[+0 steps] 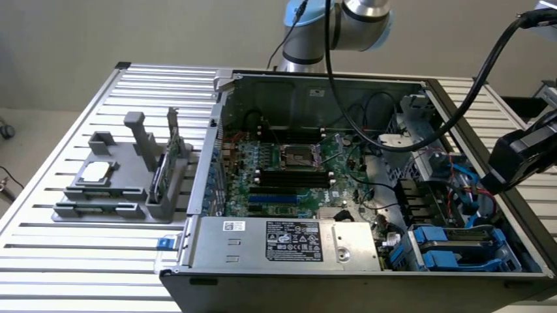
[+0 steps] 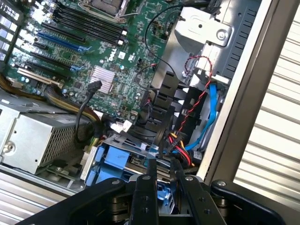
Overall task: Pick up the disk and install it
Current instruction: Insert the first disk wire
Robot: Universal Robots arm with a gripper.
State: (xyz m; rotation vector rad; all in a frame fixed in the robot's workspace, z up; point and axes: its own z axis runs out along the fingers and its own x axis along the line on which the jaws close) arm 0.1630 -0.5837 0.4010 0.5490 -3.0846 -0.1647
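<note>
The disk (image 1: 460, 242), silver-grey in its blue plastic frame, lies in the drive bay at the near corner of the open computer case on the exterior view's right. In the wrist view the disk's blue frame (image 2: 112, 164) sits just beyond my fingers, beside the black cable bundle. My gripper (image 1: 497, 186) hangs above that side of the case, higher than the bay and apart from the disk. Seen from the wrist, the gripper (image 2: 163, 165) has its two dark fingers (image 2: 146, 187) standing a narrow gap apart, open, with nothing between them.
The motherboard (image 1: 287, 166) fills the case floor, and the power supply (image 1: 287, 242) sits along the near wall. Red, blue and black cables (image 2: 192, 122) crowd the bay. A grey holder (image 1: 113, 189) on the exterior view's left carries a processor chip (image 1: 96, 171) and a green card (image 1: 162, 171).
</note>
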